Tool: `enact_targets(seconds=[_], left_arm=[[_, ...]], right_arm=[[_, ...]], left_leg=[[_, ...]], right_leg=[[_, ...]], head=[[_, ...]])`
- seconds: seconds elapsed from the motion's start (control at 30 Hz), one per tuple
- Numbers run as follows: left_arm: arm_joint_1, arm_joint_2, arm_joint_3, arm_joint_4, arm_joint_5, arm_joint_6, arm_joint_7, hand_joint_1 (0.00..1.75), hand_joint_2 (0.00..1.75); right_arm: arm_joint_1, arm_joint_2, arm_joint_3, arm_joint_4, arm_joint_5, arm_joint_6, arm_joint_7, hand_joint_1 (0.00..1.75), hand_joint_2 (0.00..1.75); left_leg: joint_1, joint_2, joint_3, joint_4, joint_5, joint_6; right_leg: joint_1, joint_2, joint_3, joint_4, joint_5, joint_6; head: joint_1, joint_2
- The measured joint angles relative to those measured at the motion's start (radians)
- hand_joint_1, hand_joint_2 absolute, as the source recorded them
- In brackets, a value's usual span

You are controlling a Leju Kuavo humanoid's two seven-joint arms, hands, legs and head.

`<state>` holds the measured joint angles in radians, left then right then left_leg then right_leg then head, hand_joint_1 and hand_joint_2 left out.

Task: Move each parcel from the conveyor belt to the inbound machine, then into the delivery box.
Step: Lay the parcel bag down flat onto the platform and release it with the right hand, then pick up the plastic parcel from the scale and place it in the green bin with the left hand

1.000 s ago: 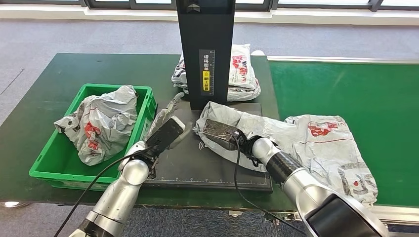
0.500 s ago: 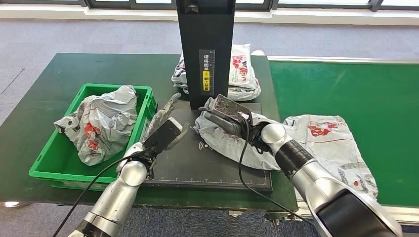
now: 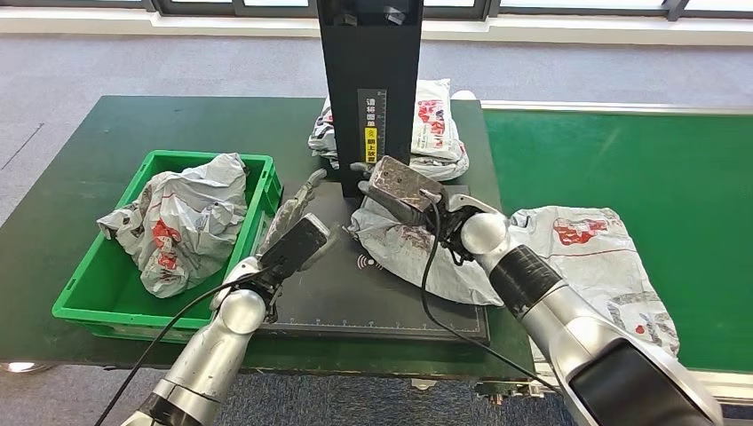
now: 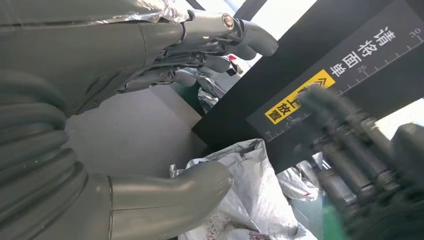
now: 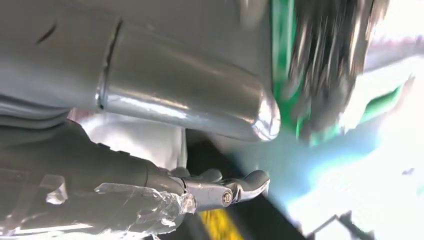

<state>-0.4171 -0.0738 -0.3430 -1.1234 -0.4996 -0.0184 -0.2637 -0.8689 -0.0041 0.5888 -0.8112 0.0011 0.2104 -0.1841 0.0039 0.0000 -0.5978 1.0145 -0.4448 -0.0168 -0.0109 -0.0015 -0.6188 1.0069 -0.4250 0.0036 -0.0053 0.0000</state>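
The crumpled grey plastic parcel with red print (image 3: 417, 244) lies on the flat black scanning plate of the inbound machine (image 3: 355, 297), at the foot of its black upright post (image 3: 368, 80), presumably so its label can be read. The right hand (image 3: 391, 182) hovers well above the parcel's far end, fingers spread, holding nothing. The left hand (image 3: 293, 222) waits over the plate's left edge, fingers apart and empty, beside the green plastic delivery box (image 3: 89, 288), likely ready to carry the parcel there.
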Motion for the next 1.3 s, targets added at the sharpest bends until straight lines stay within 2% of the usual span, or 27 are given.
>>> enact_targets(seconds=[0.1,0.23,0.43,0.57,0.77,1.1,1.2,1.3], left_arm=[[0.01,0.0,0.001,-0.006,-0.016,0.0,0.001,0.0,1.75],[0.014,-0.003,0.002,-0.01,-0.034,0.0,0.004,0.0,1.75],[-0.009,-0.009,0.002,0.007,-0.052,0.02,0.012,0.0,1.75],[-0.022,-0.009,0.002,0.021,-0.053,0.028,0.013,0.0,1.75],[-0.024,-0.011,0.002,0.03,-0.053,0.03,0.013,0.0,1.75],[-0.024,-0.014,0.002,0.035,-0.054,0.036,0.014,0.0,1.75],[-0.022,-0.013,0.002,0.032,-0.06,0.047,0.024,0.0,1.75],[-0.01,-0.01,0.002,0.016,-0.096,0.08,0.034,0.0,1.75]], right_arm=[[0.021,-0.01,-0.013,-0.081,0.09,-0.126,0.02,0.0,0.0],[0.069,-0.031,-0.034,-0.202,0.161,-0.23,0.015,0.0,1.75],[0.219,-0.054,-0.14,-0.462,0.157,-0.373,-0.062,0.0,1.75],[0.303,-0.06,-0.194,-0.584,0.154,-0.391,-0.078,0.0,1.75],[0.341,-0.066,-0.213,-0.654,0.154,-0.393,-0.082,0.0,1.75],[0.367,-0.072,-0.218,-0.687,0.148,-0.414,-0.101,0.0,1.75],[0.432,-0.07,-0.24,-0.741,0.143,-0.458,-0.139,0.0,1.75],[0.552,-0.058,-0.271,-0.844,0.132,-0.508,-0.18,0.0,1.75]], left_leg=[[0.0,0.0,0.0,0.0,0.0,0.0],[0.0,0.0,0.0,0.0,0.0,0.0],[0.0,-0.001,-0.001,0.0,-0.001,0.0],[0.0,0.0,-0.001,0.0,-0.001,0.0],[0.0,0.0,0.0,0.0,-0.001,0.0],[0.0,0.0,0.0,0.0,-0.001,0.0],[0.0,-0.002,-0.001,0.0,-0.001,0.0],[0.0,-0.003,-0.001,0.0,-0.002,0.001]], right_leg=[[0.0,0.0,0.0,0.0,0.0,0.0],[0.0,0.0,-0.001,0.0,0.0,0.0],[0.0,-0.001,-0.001,0.0,0.0,0.0],[0.0,-0.001,-0.001,0.0,0.0,0.0],[0.0,0.0,-0.001,0.0,0.0,0.0],[0.0,0.0,-0.001,0.0,0.0,0.0],[0.0,-0.002,0.0,0.0,-0.001,0.0],[0.0,-0.003,0.0,0.0,-0.003,0.0]], head=[[0.0,0.0],[0.0,0.0],[0.0,0.0],[0.0,0.0],[0.0,0.0],[0.0,0.0],[0.0,0.0],[0.0,0.0]])
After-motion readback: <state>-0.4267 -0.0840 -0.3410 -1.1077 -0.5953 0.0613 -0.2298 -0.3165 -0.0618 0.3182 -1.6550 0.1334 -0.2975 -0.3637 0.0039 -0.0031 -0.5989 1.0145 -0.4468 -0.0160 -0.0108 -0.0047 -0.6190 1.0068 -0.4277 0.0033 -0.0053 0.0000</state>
